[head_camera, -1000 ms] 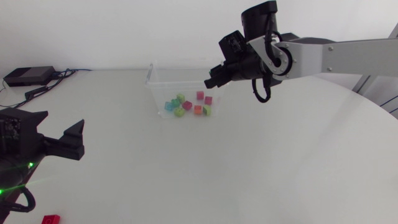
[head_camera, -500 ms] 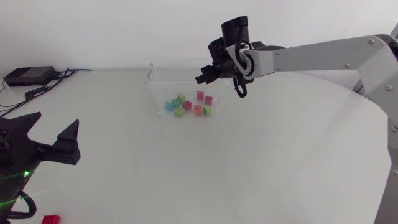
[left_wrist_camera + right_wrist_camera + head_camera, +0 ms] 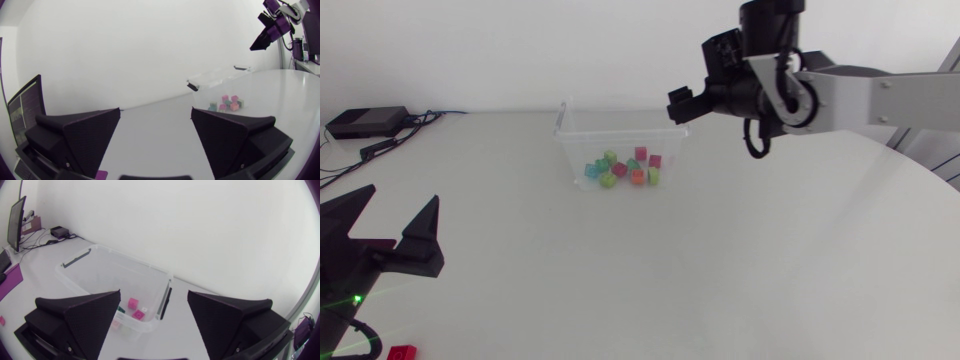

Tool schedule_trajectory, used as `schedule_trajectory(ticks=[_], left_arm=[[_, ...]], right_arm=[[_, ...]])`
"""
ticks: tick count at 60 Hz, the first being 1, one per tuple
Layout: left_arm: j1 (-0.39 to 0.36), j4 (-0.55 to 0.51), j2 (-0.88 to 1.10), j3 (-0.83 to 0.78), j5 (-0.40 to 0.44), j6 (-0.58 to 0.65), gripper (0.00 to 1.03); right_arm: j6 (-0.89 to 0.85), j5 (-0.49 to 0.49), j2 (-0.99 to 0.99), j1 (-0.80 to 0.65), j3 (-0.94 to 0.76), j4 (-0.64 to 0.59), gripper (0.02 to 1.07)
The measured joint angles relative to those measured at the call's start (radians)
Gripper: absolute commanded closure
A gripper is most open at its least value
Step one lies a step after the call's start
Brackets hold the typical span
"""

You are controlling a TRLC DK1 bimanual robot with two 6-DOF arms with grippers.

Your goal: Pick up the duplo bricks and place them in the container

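A clear plastic container [image 3: 566,128] stands at the back middle of the table with several coloured duplo bricks [image 3: 620,168] on its floor. My right gripper [image 3: 678,105] hangs open and empty above the container's right rim; in its own view the right gripper [image 3: 154,311] looks down on the container [image 3: 164,300] and pink bricks [image 3: 133,302]. My left gripper [image 3: 390,228] stands open and empty at the near left, far from the container [image 3: 216,76]. A red brick [image 3: 400,351] lies on the table by the front edge, below the left gripper [image 3: 156,127].
A black box [image 3: 365,122] with cables [image 3: 405,135] lies at the far left back of the table. White tabletop [image 3: 720,260] stretches between the container and the front edge.
My right gripper has gone from shut to open over the container and has swung back to the right and a little higher. The left gripper has drifted slightly left.
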Motion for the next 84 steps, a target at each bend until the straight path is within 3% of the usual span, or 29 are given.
schedule_trajectory(ticks=[22, 49, 63, 84], left_arm=[[0.035, -0.060, -0.206, -0.062, 0.003, -0.023, 0.04], [0.058, -0.059, -0.212, -0.084, 0.003, -0.068, 0.04], [0.058, -0.031, -0.212, -0.113, 0.003, -0.097, 0.04], [0.063, 0.001, -0.212, -0.153, -0.001, -0.108, 0.04]], right_arm=[[-0.006, -0.072, -0.327, -0.041, -0.303, -0.424, 0.07], [-0.085, -0.070, -0.314, -0.042, -0.392, -0.904, 0.07], [-0.081, -0.007, -0.206, 0.024, -0.398, -0.999, 0.07], [-0.068, -0.007, -0.077, 0.093, -0.528, -1.074, 0.08]])
